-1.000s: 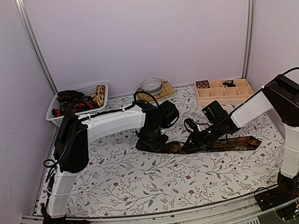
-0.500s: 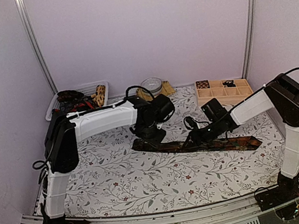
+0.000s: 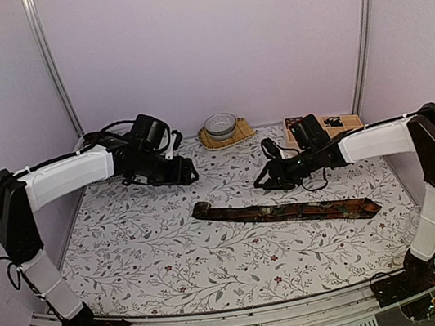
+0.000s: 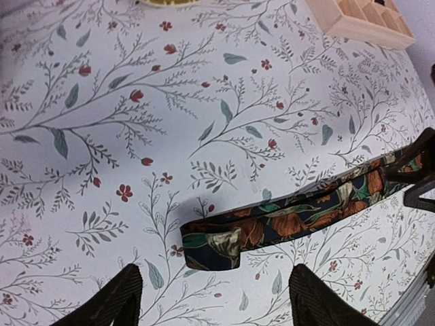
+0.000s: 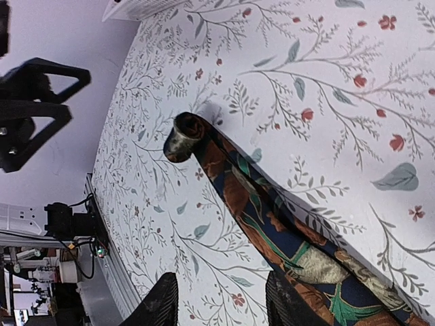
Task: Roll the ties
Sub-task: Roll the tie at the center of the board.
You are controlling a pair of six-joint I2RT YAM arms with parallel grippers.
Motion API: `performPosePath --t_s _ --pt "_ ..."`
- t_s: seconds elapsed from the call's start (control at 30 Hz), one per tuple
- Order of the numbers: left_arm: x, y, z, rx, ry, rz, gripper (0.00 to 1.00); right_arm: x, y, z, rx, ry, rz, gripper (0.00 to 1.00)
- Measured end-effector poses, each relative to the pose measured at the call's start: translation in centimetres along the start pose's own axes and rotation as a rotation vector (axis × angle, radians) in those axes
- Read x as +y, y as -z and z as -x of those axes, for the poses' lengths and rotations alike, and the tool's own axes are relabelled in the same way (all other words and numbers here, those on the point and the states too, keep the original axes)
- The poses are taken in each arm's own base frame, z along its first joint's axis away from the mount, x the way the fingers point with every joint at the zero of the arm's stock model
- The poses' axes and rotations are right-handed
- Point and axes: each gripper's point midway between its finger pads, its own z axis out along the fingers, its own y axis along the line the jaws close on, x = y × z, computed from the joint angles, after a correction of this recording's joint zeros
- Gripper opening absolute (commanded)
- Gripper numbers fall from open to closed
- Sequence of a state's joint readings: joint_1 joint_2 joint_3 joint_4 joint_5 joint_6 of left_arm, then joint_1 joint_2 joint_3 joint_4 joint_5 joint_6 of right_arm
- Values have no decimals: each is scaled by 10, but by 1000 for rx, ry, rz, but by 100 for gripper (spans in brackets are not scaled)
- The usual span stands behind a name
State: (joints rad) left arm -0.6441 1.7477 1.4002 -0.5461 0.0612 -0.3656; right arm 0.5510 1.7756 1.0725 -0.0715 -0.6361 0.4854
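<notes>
A dark patterned tie (image 3: 283,210) is laid out lengthwise across the middle of the floral counter (image 3: 176,269), with its left end curled over into a small loop. The left end effector (image 4: 211,309) and right end effector (image 5: 221,302) are held spread wide and empty, clear of the tie on its far side.

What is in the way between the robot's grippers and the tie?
Nothing visible. The tie lies alone on the flowery tablecloth, and the left gripper and right gripper hover open over bare cloth.
</notes>
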Motion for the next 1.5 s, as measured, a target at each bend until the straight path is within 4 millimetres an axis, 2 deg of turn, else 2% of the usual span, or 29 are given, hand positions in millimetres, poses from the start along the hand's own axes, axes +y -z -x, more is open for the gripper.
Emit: performPosePath --t_s 0.07,0.13,0.2,0.3,0.4,0.6,0.77,0.97,1.17,1.5 --pt "11 -4 -7 6 42 -16 73 15 1 13 -17 19 19 44" --pt "23 -14 -22 27 105 -58 73 37 0 24 -32 45 46 44" --pt "27 -20 -34 45 143 -96 72 58 -4 32 -35 70 75 44" --pt "28 -27 -43 53 192 -168 71 89 -24 46 -34 104 125 43" --pt "34 -30 -44 32 237 -229 69 99 -49 46 -5 97 147 40" --pt "50 -35 -44 5 304 -284 64 81 -100 30 88 -9 149 36" --pt "51 -48 -49 16 313 -307 59 63 -125 22 133 -84 143 34" --pt "53 -64 -59 45 323 -322 57 58 -139 16 162 -125 149 33" --pt "51 -69 -63 53 323 -341 55 47 -156 5 189 -152 140 31" --pt "52 -84 -80 97 339 -357 49 43 -165 0 204 -179 133 29"
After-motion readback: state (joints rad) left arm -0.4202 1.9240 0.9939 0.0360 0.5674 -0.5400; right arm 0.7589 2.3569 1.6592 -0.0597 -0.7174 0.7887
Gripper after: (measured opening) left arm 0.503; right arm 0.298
